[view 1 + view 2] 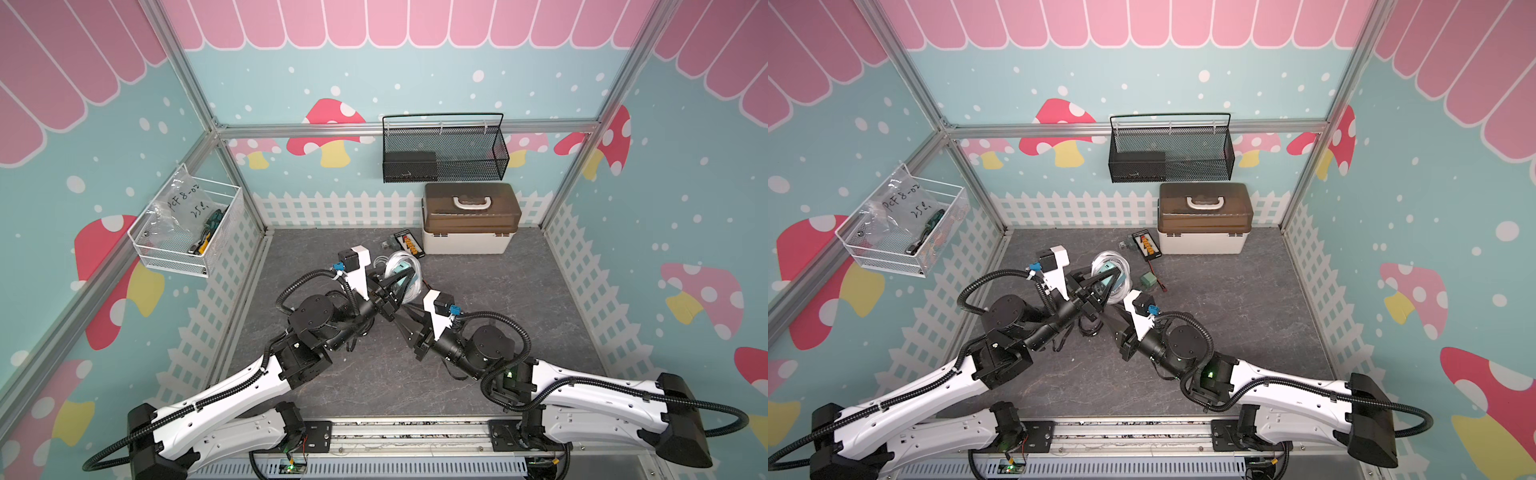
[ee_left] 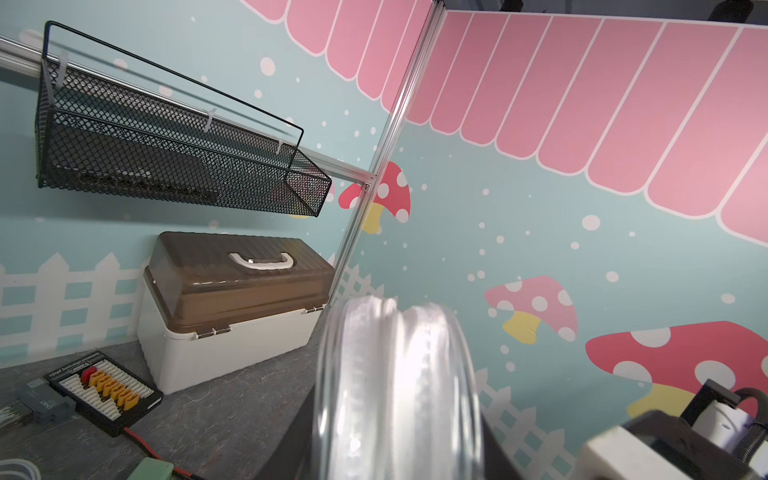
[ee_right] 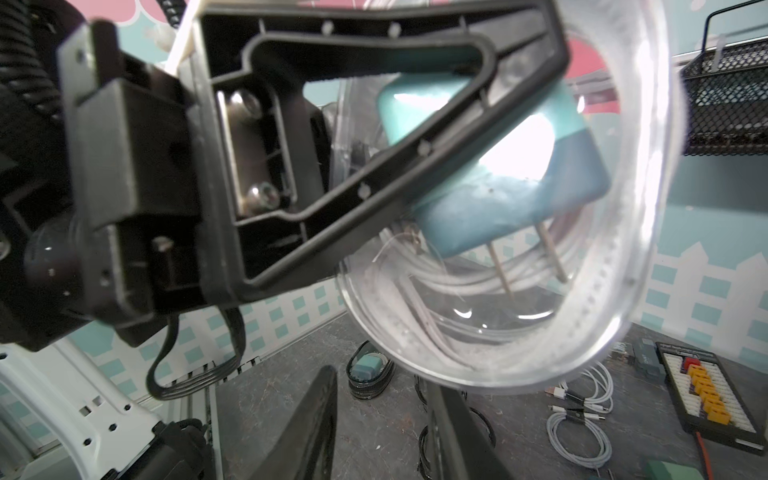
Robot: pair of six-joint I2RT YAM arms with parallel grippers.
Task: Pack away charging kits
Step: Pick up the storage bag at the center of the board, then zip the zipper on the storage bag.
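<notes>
Left gripper [image 3: 419, 137] clamps a raised clear round tub [image 3: 615, 291] holding a teal plug adapter [image 3: 511, 178] and coiled white cable [image 3: 432, 299]; right gripper [image 3: 380, 386], jaws apart beneath, probably must steady it next.

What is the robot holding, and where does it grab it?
The left gripper holds a clear round plastic tub with a teal plug and white cable inside; its fingers pinch its flat sides.

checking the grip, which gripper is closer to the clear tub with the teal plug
Left. The left gripper is clamped on the clear tub; the right gripper sits close by its rim, jaws apart.
</notes>
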